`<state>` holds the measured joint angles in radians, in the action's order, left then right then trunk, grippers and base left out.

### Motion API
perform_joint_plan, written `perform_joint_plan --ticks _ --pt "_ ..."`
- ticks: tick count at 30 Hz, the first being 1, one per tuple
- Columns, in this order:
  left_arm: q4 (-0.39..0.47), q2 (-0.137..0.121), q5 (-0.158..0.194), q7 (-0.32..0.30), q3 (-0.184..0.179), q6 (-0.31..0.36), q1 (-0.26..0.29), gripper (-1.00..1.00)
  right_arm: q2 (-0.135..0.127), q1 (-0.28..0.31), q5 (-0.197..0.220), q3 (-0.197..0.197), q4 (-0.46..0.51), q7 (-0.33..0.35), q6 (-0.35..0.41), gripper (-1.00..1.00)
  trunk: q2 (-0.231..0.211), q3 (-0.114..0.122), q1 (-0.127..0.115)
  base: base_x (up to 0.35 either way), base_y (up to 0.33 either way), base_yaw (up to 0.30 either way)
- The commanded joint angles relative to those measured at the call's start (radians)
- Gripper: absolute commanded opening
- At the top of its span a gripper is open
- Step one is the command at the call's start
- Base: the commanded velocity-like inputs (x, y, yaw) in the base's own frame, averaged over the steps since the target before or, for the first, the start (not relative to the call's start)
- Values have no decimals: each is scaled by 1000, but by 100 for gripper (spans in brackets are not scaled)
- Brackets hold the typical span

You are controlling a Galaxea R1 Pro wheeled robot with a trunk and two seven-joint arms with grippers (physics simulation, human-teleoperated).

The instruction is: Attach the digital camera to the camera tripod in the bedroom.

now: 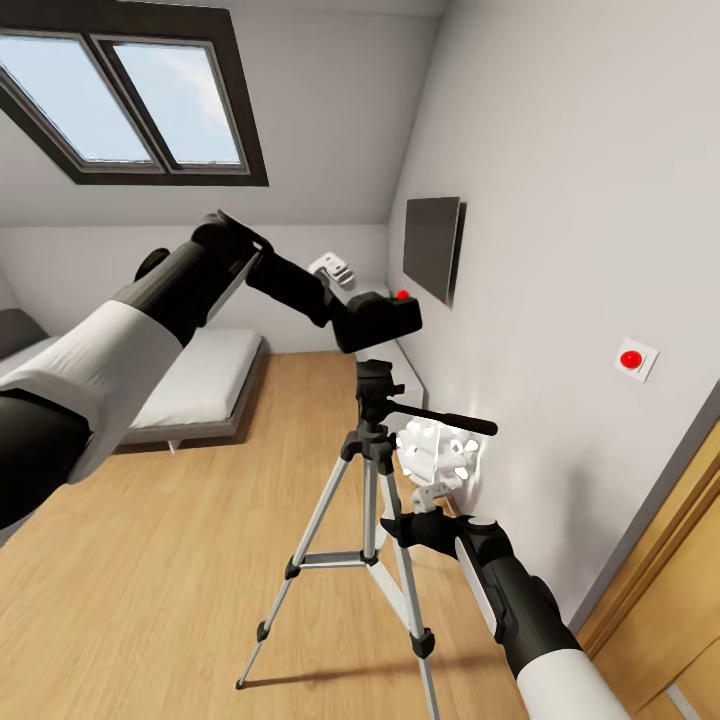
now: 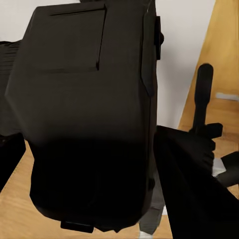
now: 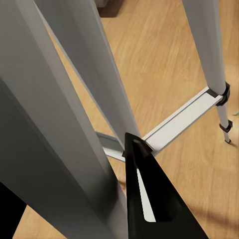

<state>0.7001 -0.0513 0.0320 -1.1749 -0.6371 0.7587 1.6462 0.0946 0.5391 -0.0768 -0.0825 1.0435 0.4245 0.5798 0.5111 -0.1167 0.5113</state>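
Your left claw grips the small, rigid camera firmly above the tripod; whether the right claw is open, I cannot tell.

No legible text, labels, brand names, numbers or signs appear on any surface in the three views.

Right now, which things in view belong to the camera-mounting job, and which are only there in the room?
For the job:
- digital camera, held in the left tool above the tripod head
- camera tripod, standing on the wood floor

Only in the room:
- bed
- skylight
- black wall screen
- red wall button
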Motion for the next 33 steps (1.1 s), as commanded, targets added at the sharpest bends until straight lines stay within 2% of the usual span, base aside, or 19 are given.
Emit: perform_joint_plan --ticks 1,10,16,18,21,22,23,26,30,32,33 --pt "1 -2 -2 -6 -3 1 1 -100 1 1 -8 1 1 7 5 -100 2 -2 1 0 0 0" --pt "3 -5 -17 -18 1 -53 1 -100 1 1 -8 1 1 8 5 -100 2 -2 1 0 0 0" --pt "4 -22 -14 -21 3 -82 2 -100 1 1 -8 1 1 8 5 -100 2 -2 1 0 0 0" --pt "5 -36 -14 -35 1 -76 1 -100 1 1 -9 1 1 8 5 -100 2 -2 1 0 0 0" --pt "5 -38 -12 -40 1 -73 2 -100 1 1 -9 1 1 8 5 -100 2 -2 1 0 0 0" --pt "5 -37 -10 -41 1 -66 2 -100 1 1 -9 1 1 9 5 -100 2 -2 1 0 0 0" --pt "10 -36 -9 -41 3 -22 2 -100 1 1 -10 0 1 8 4 -100 2 -2 1 0 0 0" --pt "16 -35 -9 -41 3 38 2 -100 1 1 -10 0 1 8 4 -100 2 -2 1 0 0 0" --pt "18 -35 -8 -45 0 77 2 -100 1 1 -10 0 1 8 5 -100 2 -2 1 0 0 0" --pt "19 -37 -7 -65 -2 84 1 -100 1 1 -10 0 1 8 4 -100 2 -2 1 0 0 0" --pt "20 -38 -7 -94 -2 86 2 -100 1 1 -11 0 1 8 4 -100 2 -2 1 0 0 0"
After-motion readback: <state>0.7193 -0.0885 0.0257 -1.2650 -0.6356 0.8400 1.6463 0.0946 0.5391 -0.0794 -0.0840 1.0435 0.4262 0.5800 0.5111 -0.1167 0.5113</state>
